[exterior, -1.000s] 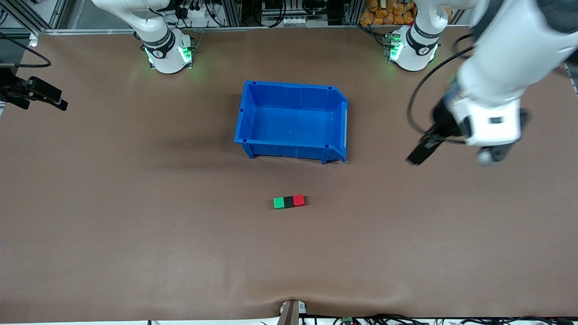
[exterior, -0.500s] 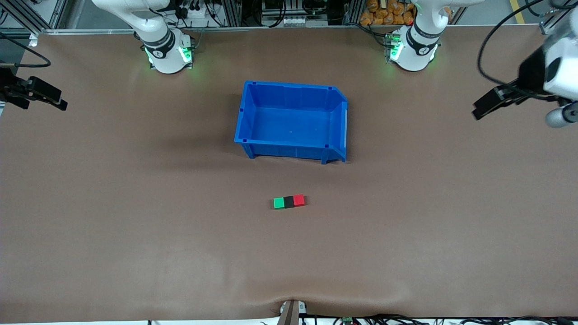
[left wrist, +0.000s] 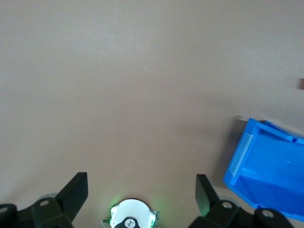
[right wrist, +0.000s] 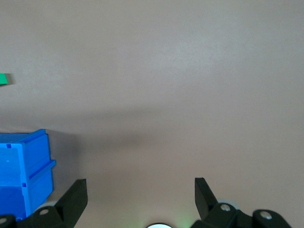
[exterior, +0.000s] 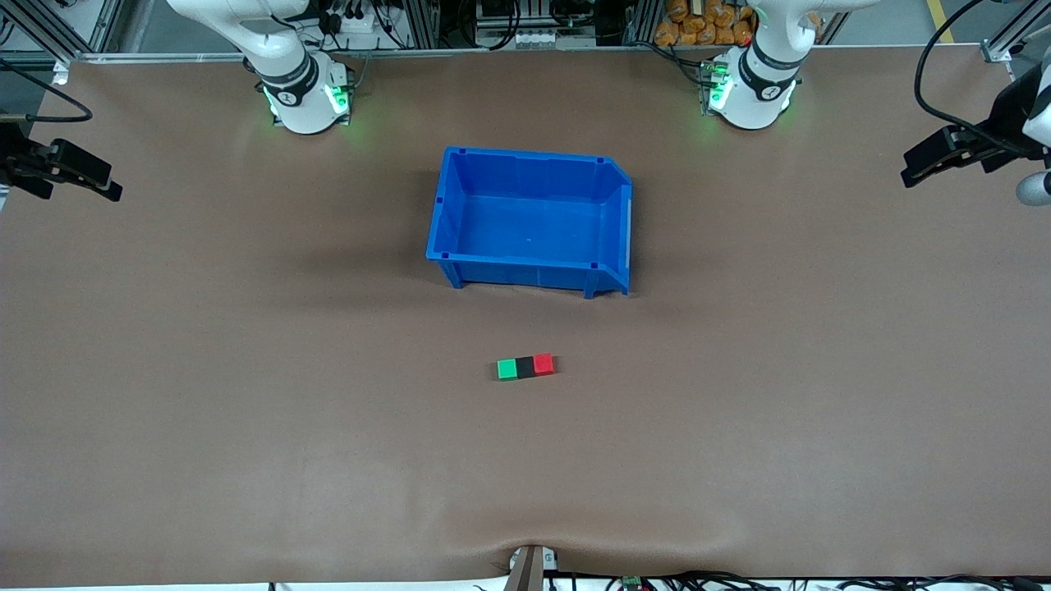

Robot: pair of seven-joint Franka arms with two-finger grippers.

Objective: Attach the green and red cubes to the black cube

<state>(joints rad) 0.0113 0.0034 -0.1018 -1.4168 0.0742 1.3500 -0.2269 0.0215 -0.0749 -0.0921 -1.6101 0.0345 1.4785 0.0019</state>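
Note:
The green cube [exterior: 507, 369], black cube [exterior: 525, 367] and red cube [exterior: 543, 364] lie in one touching row on the brown table, black in the middle, nearer to the front camera than the blue bin [exterior: 525, 275]. My left gripper [exterior: 911, 171] hangs open and empty over the table's edge at the left arm's end; its fingers spread wide in the left wrist view [left wrist: 141, 190]. My right gripper [exterior: 111, 185] waits open and empty over the right arm's end [right wrist: 140, 190]. The right wrist view shows the green cube's edge [right wrist: 4, 79].
The blue bin is empty and stands mid-table between the arm bases and the cube row; it also shows in the left wrist view [left wrist: 247, 156] and the right wrist view [right wrist: 28, 175]. The left arm's base [left wrist: 130, 216] shows between its fingers.
My left arm has swung away from the bin's side, out toward the table edge at its own end. The cubes and the right arm have not moved.

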